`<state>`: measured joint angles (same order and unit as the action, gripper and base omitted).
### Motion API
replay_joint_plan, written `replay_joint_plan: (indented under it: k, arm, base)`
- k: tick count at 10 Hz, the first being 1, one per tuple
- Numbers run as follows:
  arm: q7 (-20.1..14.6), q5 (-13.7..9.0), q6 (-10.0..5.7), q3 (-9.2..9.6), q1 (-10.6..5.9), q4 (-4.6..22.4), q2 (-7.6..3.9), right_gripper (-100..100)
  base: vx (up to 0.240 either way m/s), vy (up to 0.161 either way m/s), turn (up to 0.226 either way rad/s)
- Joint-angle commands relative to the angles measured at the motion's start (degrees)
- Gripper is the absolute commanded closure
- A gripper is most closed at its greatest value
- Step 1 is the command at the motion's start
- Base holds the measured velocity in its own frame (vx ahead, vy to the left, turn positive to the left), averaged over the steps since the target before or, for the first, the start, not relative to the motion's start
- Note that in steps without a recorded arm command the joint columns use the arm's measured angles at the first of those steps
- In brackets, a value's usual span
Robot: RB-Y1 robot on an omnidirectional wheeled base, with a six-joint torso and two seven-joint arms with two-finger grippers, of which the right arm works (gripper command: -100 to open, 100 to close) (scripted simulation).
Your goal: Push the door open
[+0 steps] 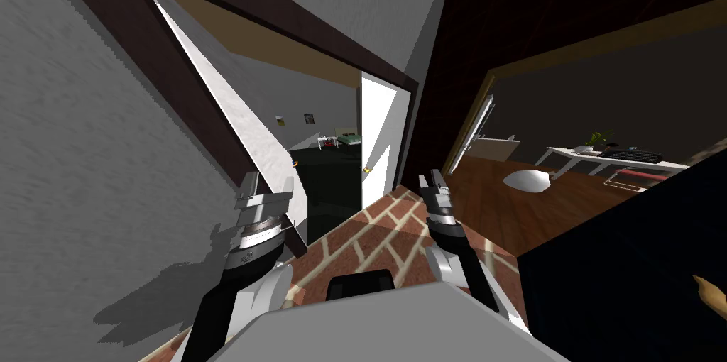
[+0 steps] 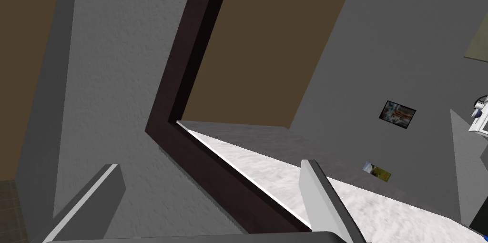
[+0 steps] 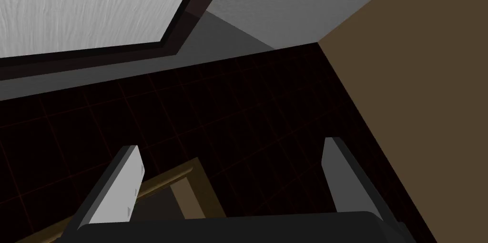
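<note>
My left gripper is raised at the door, jaws wide apart and holding nothing. The door is white and rough-faced. It stands swung away from me into the room beyond, with its near edge just ahead of my left fingers. In the left wrist view the dark frame runs up between the two jaws, and the door's pale face lies behind the finger on the room side (whether that finger touches it, I cannot tell). The other finger sits before the grey wall outside the frame.

My right gripper is up too, well apart from the left one and off the door, past the frame's far post. Its jaws are also wide open and empty, pointing at a dark gridded wall. Under both grippers lies a brick floor. Past the left jaws, across the doorway, a second door, also white, hangs open on the frame's far post.
</note>
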<state>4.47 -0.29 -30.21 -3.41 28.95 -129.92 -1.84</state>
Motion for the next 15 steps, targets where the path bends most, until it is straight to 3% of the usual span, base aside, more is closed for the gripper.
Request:
replay_joint_plan:
  k: [1, 6, 10, 12, 14, 15]
  arm:
    - [-0.2, -0.2, -0.41, 0.43, -1.01, 2.6, -0.30, -100]
    - [-0.7, -0.5, -1.45, 1.51, -3.56, 9.2, -0.95, -100]
    - [-1.3, -1.0, -2.69, 2.79, -6.61, 16.9, -1.56, -100]
    - [-1.5, -1.1, -3.03, 3.15, -7.46, 19.2, -1.71, -100]
    - [-1.9, -1.4, -3.76, 3.91, -9.25, 23.0, -2.01, -100]
    - [-1.9, -1.4, -3.76, 3.91, -9.25, 23.7, -2.01, -100]
  base:
    - [0.054, -0.003, 0.062]
    - [0.097, -0.042, 0.060]
    - [0.089, -0.062, 0.077]
    - [0.072, -0.053, 0.058]
    - [0.059, -0.048, 0.067]
    - [0.061, -0.042, 0.043]
